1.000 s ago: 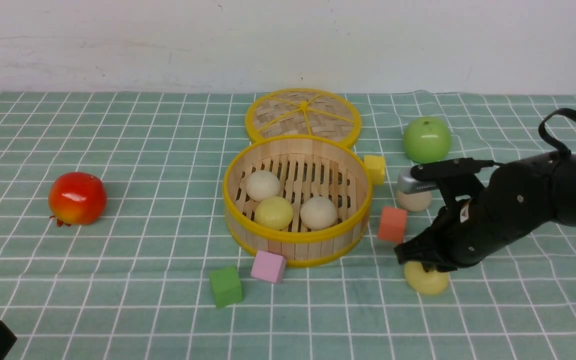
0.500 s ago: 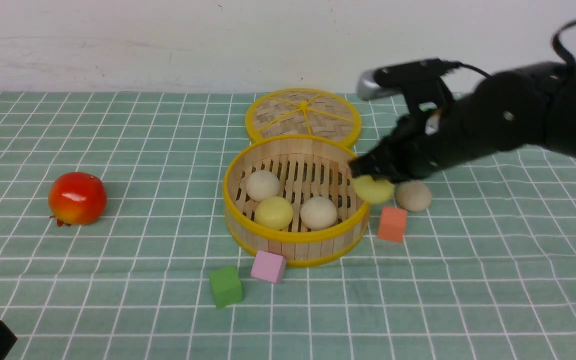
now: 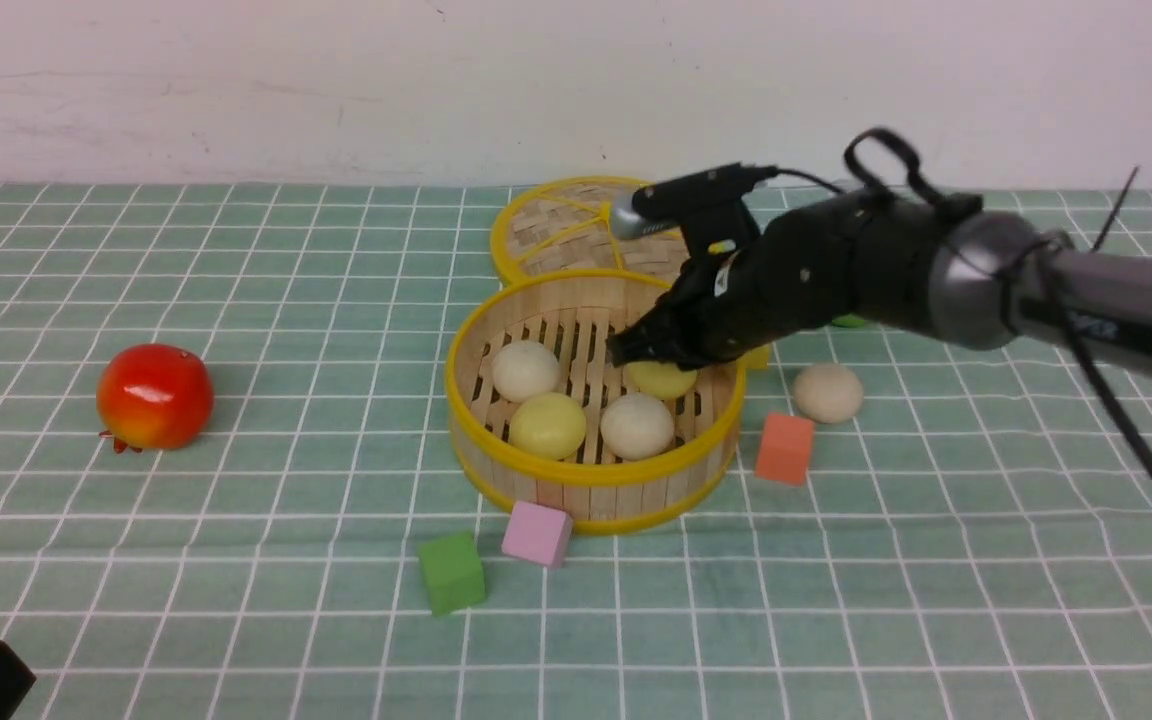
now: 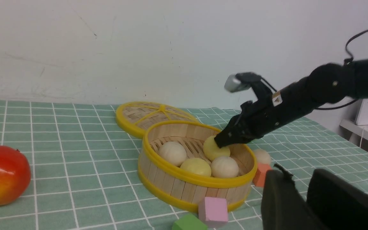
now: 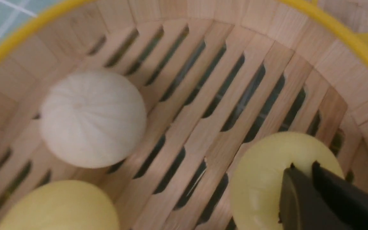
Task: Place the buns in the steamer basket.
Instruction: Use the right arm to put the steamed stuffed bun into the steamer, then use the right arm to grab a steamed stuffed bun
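The steamer basket (image 3: 591, 478) stands mid-table and holds three loose buns: an off-white bun (image 3: 526, 370), a pale yellow bun (image 3: 548, 425) and another off-white bun (image 3: 637, 425). My right gripper (image 3: 628, 352) reaches in over the right rim, shut on the top of a second pale yellow bun (image 5: 267, 179), low inside the basket. One more off-white bun (image 3: 828, 392) lies on the cloth to the right of the basket. My left gripper (image 4: 299, 174) hovers at the near left, open, with nothing between its fingers.
The woven lid (image 3: 556, 225) lies behind the basket. A red fruit (image 3: 154, 396) sits at the far left. An orange cube (image 3: 784, 448), a pink cube (image 3: 536, 533) and a green cube (image 3: 452, 572) lie close round the basket. My right arm hides most of the green apple (image 3: 846, 321).
My right gripper lifted the pale yellow bun off the cloth at the front right and carried it left over the rim, down into the basket. The left gripper stayed in place.
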{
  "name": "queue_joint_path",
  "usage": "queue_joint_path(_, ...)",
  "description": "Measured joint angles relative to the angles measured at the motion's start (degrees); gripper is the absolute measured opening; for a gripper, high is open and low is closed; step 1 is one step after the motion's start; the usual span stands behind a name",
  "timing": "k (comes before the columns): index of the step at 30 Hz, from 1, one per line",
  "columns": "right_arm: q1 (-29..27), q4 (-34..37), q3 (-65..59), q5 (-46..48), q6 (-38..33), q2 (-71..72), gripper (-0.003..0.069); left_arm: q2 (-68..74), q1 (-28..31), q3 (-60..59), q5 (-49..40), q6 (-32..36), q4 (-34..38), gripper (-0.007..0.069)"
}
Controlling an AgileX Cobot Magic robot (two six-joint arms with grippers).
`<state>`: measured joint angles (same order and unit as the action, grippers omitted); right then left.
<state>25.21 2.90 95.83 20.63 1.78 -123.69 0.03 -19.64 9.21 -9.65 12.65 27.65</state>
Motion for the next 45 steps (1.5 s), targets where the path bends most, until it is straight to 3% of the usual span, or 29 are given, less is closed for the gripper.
queue_joint_path(3,0.0,-0.24,0.13,-0.87,0.0,-0.39,0.0067,0.0,0.0,0.0,0.0,0.0,0.0,0.0133)
queue_joint_path(7,0.0,-0.37,0.3,-1.54,0.0,-0.38,0.0176,0.0,0.0,0.0,0.0,0.0,0.0,0.0136)
queue_joint_path(8,0.0,-0.37,0.3,-1.15,0.08,-0.25,0.0243,0.0,0.0,0.0,0.0,0.0,0.0,0.0139)
queue_joint_path(9,0.0,-0.37,0.3,-1.03,0.17,-0.11,0.0251,0.0,0.0,0.0,0.0,0.0,0.0,0.0139)
queue_joint_path(12,0.0,-0.15,0.3,2.69,1.54,2.43,0.0395,0.0,0.0,0.0,0.0,0.0,0.0,0.0144)
queue_joint_path(16,-0.17,-2.37,0.3,6.56,1.97,8.63,0.048,0.0,0.0,0.0,0.0,0.0,0.0,0.0144)
queue_joint_path(22,-4.91,-8.34,0.49,15.72,4.54,13.81,0.0476,0.0,0.0,0.0,0.0,0.0,0.0,0.0144)
queue_joint_path(27,-11.53,-6.8,-0.03,19.72,6.63,9.1,0.041,0.0,0.0,0.0,0.0,0.0,0.0,0.0144)
queue_joint_path(34,-13.68,1.9,-0.15,16.03,1.88,3.81,0.0327,0.0,0.0,0.0,0.0,0.0,0.0,0.0146)
queue_joint_path(45,-13.79,3.69,-0.15,9.16,0.78,0.82,0.0314,0.0,0.0,0.0,0.0,0.0,0.0,0.0147)
